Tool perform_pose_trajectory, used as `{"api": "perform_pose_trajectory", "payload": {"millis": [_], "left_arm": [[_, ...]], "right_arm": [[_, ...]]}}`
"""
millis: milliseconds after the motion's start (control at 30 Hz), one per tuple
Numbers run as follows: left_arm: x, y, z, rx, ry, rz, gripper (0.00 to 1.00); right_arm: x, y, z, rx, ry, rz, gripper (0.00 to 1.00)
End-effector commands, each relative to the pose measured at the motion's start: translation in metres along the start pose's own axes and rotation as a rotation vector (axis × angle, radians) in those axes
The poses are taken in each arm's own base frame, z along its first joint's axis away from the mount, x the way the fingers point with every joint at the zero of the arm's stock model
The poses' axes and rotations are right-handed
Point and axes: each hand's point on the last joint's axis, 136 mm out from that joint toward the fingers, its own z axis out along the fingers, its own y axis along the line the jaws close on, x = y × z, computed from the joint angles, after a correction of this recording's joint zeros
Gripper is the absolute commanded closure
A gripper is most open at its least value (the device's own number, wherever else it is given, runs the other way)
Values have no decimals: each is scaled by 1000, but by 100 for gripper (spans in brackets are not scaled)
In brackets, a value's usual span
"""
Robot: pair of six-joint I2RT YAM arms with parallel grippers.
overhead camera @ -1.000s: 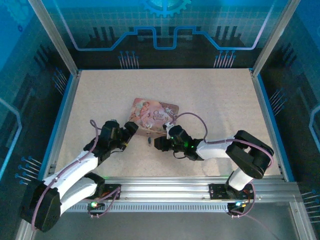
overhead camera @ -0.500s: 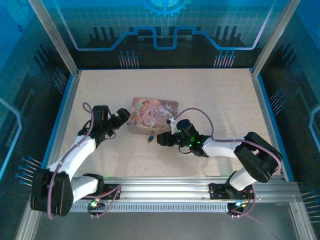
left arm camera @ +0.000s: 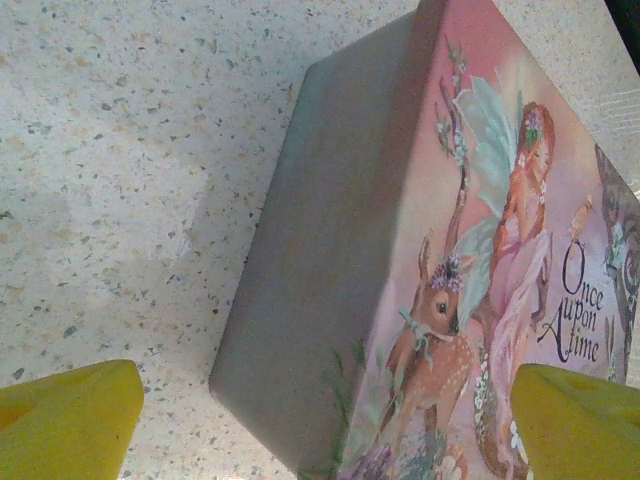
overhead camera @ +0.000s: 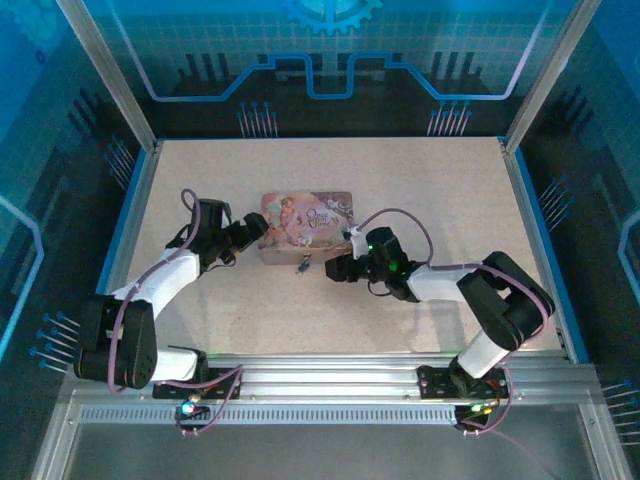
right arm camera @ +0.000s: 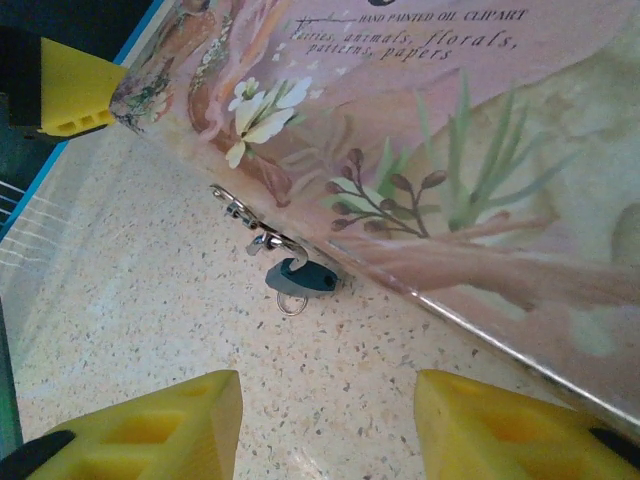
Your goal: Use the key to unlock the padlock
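We are spreading the left hand [overhead camera: 251, 231] wide at the pink tin's [overhead camera: 305, 225] left end, while the padlock [right arm camera: 300, 278], small and dark with a thin silvery shackle, is lying along the tin's near wall, straight ahead of the nearer right hand [right arm camera: 322, 420], which is standing partly open and empty.

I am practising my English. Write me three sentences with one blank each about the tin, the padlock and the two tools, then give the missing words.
The lid of the pink tin reads "Once Upon a ___".
The right tool faces the padlock with ___ held between its fingers.
The left tool, at the tin's left end, is wide ___.
Missing words: Time; nothing; open.
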Motion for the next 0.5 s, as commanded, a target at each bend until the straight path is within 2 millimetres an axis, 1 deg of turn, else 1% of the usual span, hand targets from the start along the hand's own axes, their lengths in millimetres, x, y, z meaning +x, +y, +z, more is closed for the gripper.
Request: {"api": "perform_pose_trajectory", "payload": {"millis": [0,100,233,333,400,467], "left_arm": [[1,-5,-9,39,-11,15,5],[3,-6,-9,47,-2,17,5],[5,-3,-2,38,21,12,5],[7,-4,6,51,43,1,6],[9,-10,11,89,65,-7,11],[12,-16,15,120,89,-9,14]], "right_arm": [[-15,17,-4,-89,-67,-74,48],[-10,21,-9,-120,-86,-66,44],[-4,28,-8,-145,-108,-50,38],[-2,32,-1,-150,-114,-27,33],[-1,34,5,-150,-124,-9,29],[1,35,13,-152,-125,11,29]]}}
